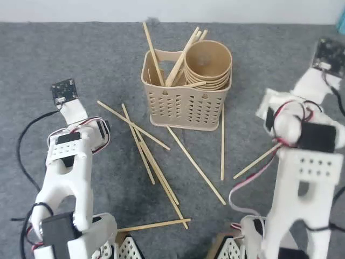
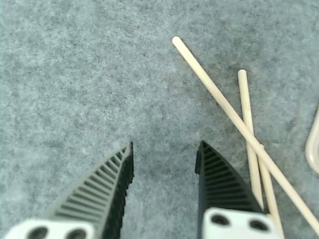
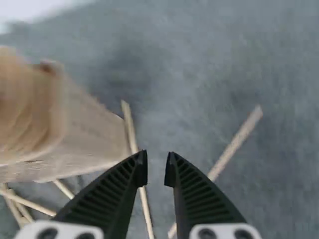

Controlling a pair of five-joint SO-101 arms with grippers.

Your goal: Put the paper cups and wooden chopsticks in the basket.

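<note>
A beige slotted basket (image 1: 183, 108) stands at the back middle of the grey carpet. It holds stacked paper cups (image 1: 208, 62) and several upright chopsticks (image 1: 180, 54). Several loose chopsticks (image 1: 153, 162) lie crossed in front of it, one lies beside its right wall (image 1: 222, 145), and one lies near the right arm (image 1: 257, 161). My left gripper (image 2: 165, 149) is open over bare carpet, next to three crossed chopsticks (image 2: 219, 99). My right gripper (image 3: 155, 157) hangs close to the basket's wall (image 3: 75, 144), open by a narrow gap with nothing in it; a chopstick (image 3: 130, 129) runs beneath it.
One chopstick (image 1: 153, 225) lies near the front edge between the arm bases. A long one (image 1: 197, 164) slants from the basket toward the front. A pale curved edge (image 2: 313, 144) shows to the side in the left wrist view. Bare carpet spreads at the far left.
</note>
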